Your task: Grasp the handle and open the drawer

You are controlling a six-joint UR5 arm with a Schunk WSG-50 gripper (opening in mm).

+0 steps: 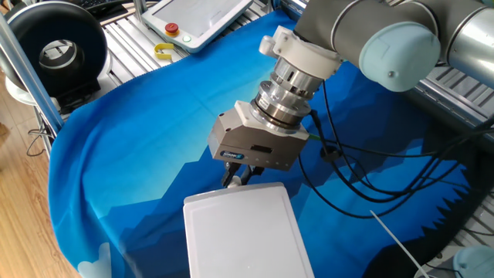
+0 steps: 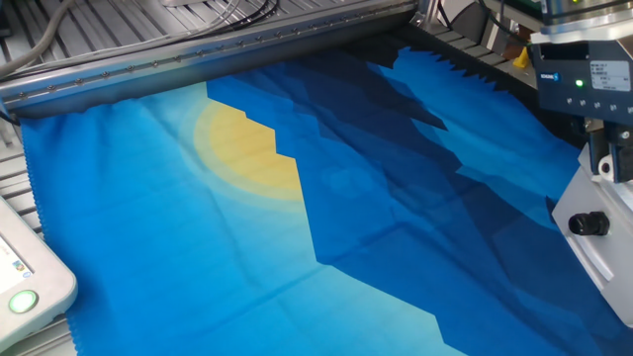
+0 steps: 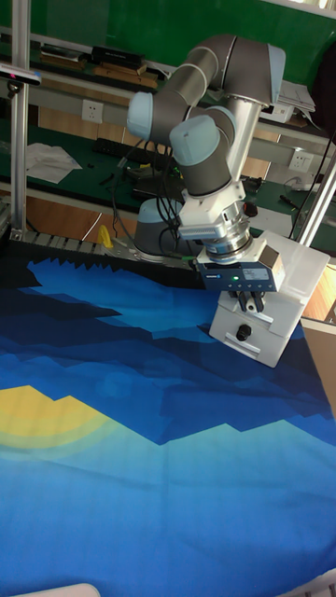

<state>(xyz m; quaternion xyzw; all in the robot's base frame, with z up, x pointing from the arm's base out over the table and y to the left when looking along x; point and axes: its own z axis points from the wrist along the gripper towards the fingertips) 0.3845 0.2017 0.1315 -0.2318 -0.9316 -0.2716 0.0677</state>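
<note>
The white box (image 1: pixel 243 232) stands at the near edge of the blue cloth. Its drawer (image 3: pixel 245 338) faces the cloth, and its front panel (image 2: pixel 584 237) carries a dark round knob (image 2: pixel 589 224). My gripper (image 3: pixel 250 302) points down at the top of that front panel, just above the knob. The fingers (image 1: pixel 231 181) stand close together. A small white rounded piece, the handle (image 2: pixel 614 170), shows between them at the right edge of the other fixed view. In one fixed view the handle shows between the fingertips.
A white pendant (image 1: pixel 197 19) with a red button and a yellow tape dispenser (image 1: pixel 164 52) lie at the far corner. Black cables (image 1: pixel 347 166) trail over the blue cloth (image 2: pixel 297 227) behind the arm. A black round device (image 1: pixel 54 50) stands at the left.
</note>
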